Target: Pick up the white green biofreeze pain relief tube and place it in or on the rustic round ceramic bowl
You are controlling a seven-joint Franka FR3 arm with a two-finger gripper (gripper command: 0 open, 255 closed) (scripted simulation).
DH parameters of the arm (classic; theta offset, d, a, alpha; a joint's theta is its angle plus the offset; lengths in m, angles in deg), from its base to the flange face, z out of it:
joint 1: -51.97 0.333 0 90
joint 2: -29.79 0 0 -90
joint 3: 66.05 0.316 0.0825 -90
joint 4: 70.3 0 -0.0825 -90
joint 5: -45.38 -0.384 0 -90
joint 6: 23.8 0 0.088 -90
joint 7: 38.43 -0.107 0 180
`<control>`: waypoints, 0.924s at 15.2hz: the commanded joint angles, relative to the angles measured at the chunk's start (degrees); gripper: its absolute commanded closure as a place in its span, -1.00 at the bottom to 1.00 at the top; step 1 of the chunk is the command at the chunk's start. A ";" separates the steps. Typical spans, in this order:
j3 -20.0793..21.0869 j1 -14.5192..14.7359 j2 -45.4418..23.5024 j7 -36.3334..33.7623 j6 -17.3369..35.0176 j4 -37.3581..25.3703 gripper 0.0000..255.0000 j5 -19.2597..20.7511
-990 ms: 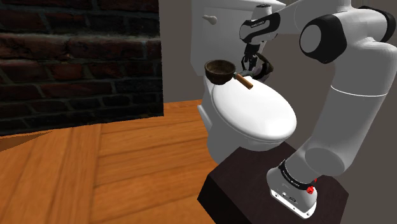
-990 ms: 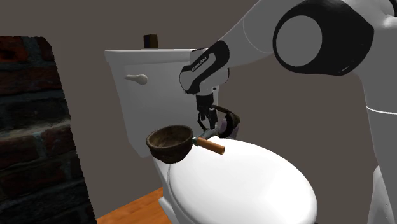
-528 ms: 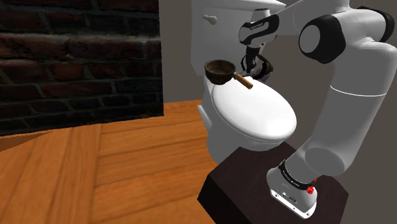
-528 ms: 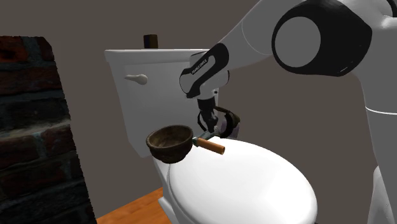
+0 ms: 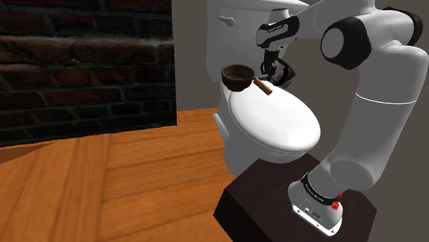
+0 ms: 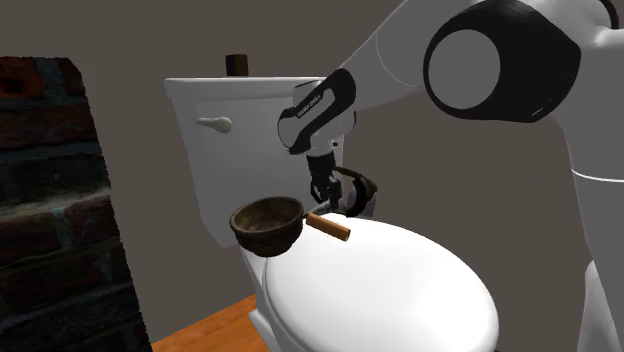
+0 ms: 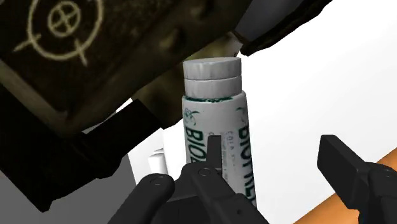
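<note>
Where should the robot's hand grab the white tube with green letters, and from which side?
Probably the tube by its straight round body, below the ribbed white cap, one finger on each long side. The open hand faces it from the bottom end; the tube sits close to one finger, so centring first seems wise.

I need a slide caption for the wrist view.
Open jaws over a white tube with green lettering, not yet gripped.

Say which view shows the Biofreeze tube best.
The wrist view: the tube, white cap and green lettering plain, sits close before the hand. In the shoulder and second exterior views it is too small to make out by the hand.
</note>
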 commanded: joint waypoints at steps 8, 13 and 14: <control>-0.46 3.66 -8.49 -6.33 -0.96 -4.77 -1.00 6.65; -0.41 3.39 -8.90 -6.27 0.09 -4.14 -1.00 6.55; -0.41 3.39 -8.90 -6.27 0.09 -4.14 -1.00 6.55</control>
